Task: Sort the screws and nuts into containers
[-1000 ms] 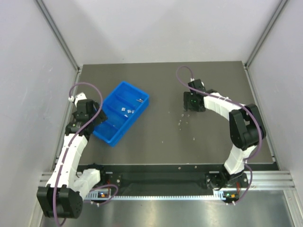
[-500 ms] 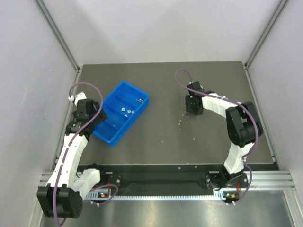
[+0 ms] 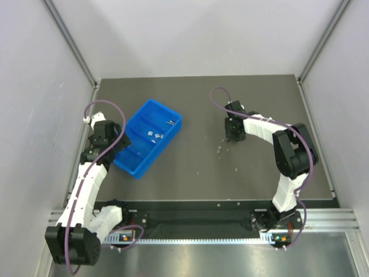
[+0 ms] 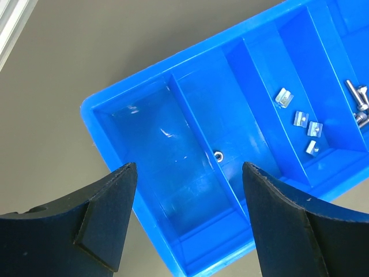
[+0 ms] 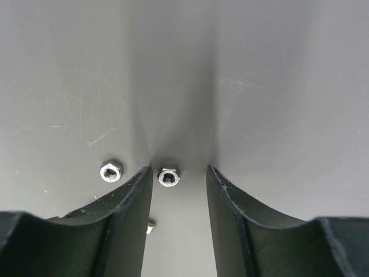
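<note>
Over the last second the right hand (image 3: 233,130) has dropped and drifted slightly toward the near edge of the desk (image 3: 190,173), so that it now stands right of the desk's centre, above the loose parts (image 3: 220,149). The left arm and the blue tray (image 3: 131,158), which lies toward the left edge, have not moved. The right wrist view shows this hand moderately parted and empty, its fingertips (image 5: 138,190) close to the surface. One hexagonal nut (image 5: 168,176) lies between them, nearer the finger on that view's left. A second nut (image 5: 110,171) lies just outside that finger. The left hand (image 4: 187,170) is spread wide, holds nothing, and hovers over the tray's end compartments. Farther compartments hold a ring nut (image 4: 218,155), square nuts (image 4: 299,119) and screws (image 4: 358,101). The descent probably marks the start of a pick; the flat, off-centre nut may slip aside on closing.
</note>
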`<action>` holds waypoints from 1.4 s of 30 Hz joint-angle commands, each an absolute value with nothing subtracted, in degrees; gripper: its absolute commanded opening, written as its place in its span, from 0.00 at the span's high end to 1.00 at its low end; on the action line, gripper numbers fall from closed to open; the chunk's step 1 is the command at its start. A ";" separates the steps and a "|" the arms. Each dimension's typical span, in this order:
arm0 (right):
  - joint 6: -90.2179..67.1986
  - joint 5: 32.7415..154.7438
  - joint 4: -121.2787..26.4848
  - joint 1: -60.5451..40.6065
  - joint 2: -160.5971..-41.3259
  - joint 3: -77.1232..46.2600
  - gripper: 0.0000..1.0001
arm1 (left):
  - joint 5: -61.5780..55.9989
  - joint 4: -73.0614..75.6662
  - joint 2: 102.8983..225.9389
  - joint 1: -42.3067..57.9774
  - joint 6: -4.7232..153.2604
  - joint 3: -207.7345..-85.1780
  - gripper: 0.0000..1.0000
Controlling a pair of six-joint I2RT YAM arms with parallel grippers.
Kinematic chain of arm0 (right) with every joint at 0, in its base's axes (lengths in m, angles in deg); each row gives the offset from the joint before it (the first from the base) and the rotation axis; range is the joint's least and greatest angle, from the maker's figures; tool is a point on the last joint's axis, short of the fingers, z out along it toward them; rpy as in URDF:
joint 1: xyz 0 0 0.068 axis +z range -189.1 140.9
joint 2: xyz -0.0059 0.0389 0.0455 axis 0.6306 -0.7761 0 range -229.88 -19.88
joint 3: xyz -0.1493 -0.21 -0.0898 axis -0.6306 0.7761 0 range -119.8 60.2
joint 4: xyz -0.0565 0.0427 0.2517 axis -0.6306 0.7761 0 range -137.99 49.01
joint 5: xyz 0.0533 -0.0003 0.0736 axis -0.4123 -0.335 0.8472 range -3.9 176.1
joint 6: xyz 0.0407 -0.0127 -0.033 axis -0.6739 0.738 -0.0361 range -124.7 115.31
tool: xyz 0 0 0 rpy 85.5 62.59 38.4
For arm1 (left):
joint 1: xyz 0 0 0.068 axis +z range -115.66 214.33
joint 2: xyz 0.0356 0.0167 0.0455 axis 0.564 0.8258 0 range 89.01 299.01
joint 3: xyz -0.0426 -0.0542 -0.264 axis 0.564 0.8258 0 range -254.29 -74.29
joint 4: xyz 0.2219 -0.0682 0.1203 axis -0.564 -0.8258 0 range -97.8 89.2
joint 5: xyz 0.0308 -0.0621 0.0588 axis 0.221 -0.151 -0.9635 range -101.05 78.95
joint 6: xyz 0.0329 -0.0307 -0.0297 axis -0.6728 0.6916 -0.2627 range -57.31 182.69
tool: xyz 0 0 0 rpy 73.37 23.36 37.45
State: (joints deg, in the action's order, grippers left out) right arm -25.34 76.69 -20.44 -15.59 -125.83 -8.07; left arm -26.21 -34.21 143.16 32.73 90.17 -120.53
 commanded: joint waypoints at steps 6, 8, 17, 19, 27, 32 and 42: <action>-25.79 77.84 -18.90 -13.96 -128.34 -6.86 0.65 | -27.22 -31.83 143.42 32.93 89.67 -119.99 0.21; -25.70 77.75 -18.99 -13.78 -128.77 -7.03 0.73 | -27.31 -31.91 143.33 32.93 89.67 -120.08 0.21; -26.75 78.28 -17.06 -13.17 -127.90 -8.70 0.96 | -27.75 -32.00 142.54 32.93 90.02 -119.46 0.21; -27.10 78.80 -16.44 -13.08 -127.29 -9.49 0.98 | -27.75 -31.92 142.45 32.93 90.20 -119.64 0.21; -23.25 76.60 -6.43 -5.27 -127.10 -32.14 0.99 | -36.34 -37.34 143.50 33.02 96.17 -122.53 0.20; -21.57 81.95 -5.02 3.94 -136.14 -53.47 0.99 | -46.55 -43.86 143.95 33.28 102.05 -125.35 0.19; -23.41 96.73 -17.73 13.90 -152.42 -72.08 0.99 | -49.55 -45.63 138.50 33.72 102.77 -122.81 0.18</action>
